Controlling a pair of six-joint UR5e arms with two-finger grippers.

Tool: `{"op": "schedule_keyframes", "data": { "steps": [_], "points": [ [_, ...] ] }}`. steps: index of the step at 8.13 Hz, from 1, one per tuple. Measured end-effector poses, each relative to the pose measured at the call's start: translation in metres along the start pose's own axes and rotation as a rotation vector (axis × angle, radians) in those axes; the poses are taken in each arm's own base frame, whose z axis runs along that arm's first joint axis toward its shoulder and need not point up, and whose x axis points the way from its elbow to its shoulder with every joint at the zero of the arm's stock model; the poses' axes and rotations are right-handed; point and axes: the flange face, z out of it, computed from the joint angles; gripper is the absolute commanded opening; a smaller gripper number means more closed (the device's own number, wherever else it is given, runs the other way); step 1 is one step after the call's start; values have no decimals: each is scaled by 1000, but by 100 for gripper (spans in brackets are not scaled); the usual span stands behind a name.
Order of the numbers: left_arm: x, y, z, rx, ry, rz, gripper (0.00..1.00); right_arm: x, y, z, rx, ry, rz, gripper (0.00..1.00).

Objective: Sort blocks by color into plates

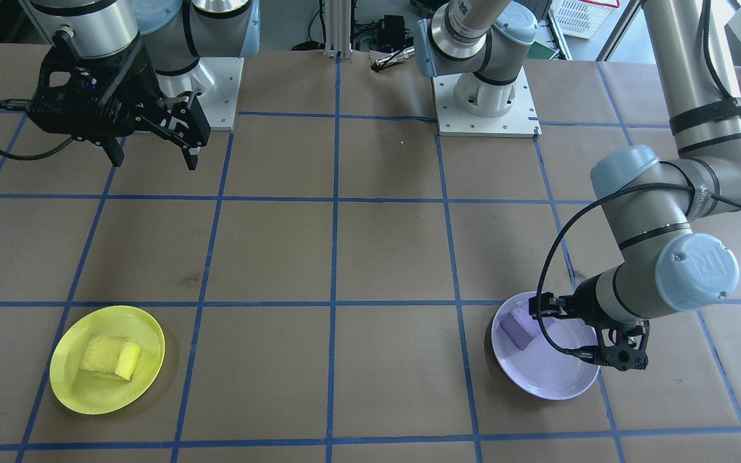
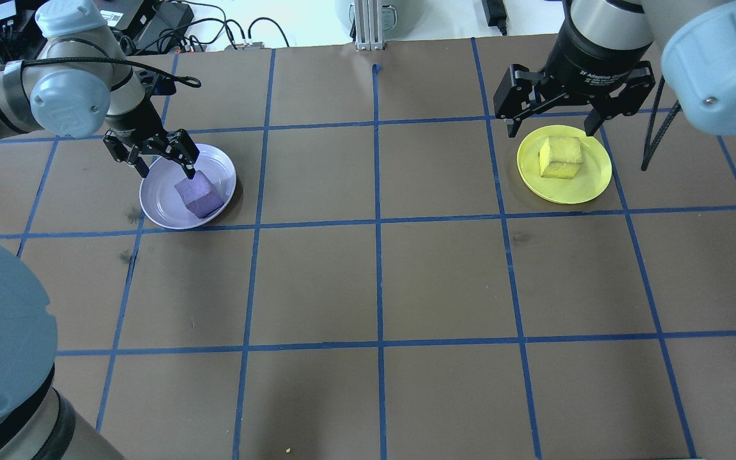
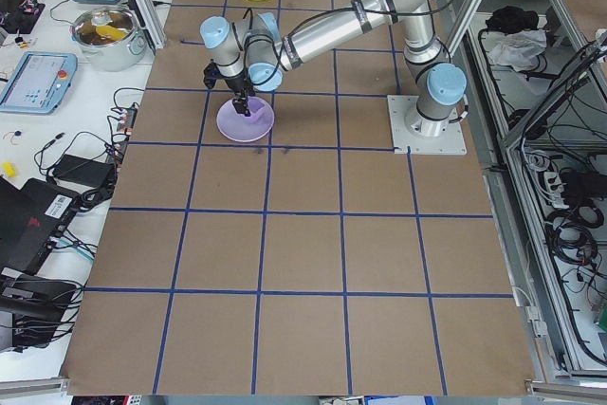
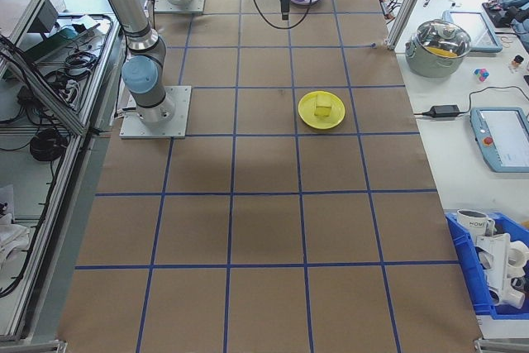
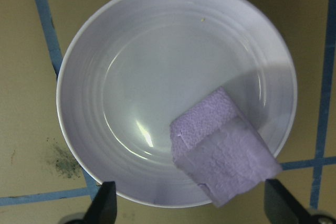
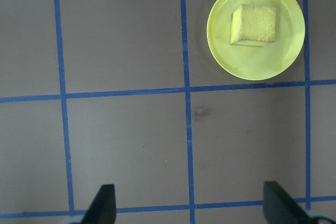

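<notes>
You can call the sort done: purple block sits in the lavender plate left, yellow block in the yellow plate right, both the left claw and the right claw released.

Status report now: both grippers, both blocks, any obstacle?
Left gripper open over lavender plate. Right gripper open, raised. Purple block plated; yellow block in yellow plate. No obstacle.

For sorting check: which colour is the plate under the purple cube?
Pale lavender plate, clearest in left wrist view.
</notes>
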Motion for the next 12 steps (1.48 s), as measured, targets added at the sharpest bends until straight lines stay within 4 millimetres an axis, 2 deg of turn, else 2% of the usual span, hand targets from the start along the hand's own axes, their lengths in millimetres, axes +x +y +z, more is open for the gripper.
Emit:
{"op": "schedule_keyframes", "data": {
  "steps": [2,4,5,7,8,9,10,12],
  "points": [
    [9,8,-22,29,-10,5,100,0,0,0,0,0,0,100],
    [28,30,-64,65,-16,17,100,0,0,0,0,1,0,100],
    [46,45,-88,84,-21,14,100,0,0,0,0,1,0,100],
    [101,86,-135,117,-15,-31,100,0,0,0,0,1,0,100],
    [123,103,-153,139,-12,-46,100,0,0,0,0,1,0,100],
    [138,114,-162,153,-10,-51,100,0,0,0,0,1,0,100],
    [146,120,-167,162,-11,-52,100,0,0,0,0,1,0,100],
    [150,126,-174,175,-12,-52,100,0,0,0,0,1,0,100]
  ]
}}
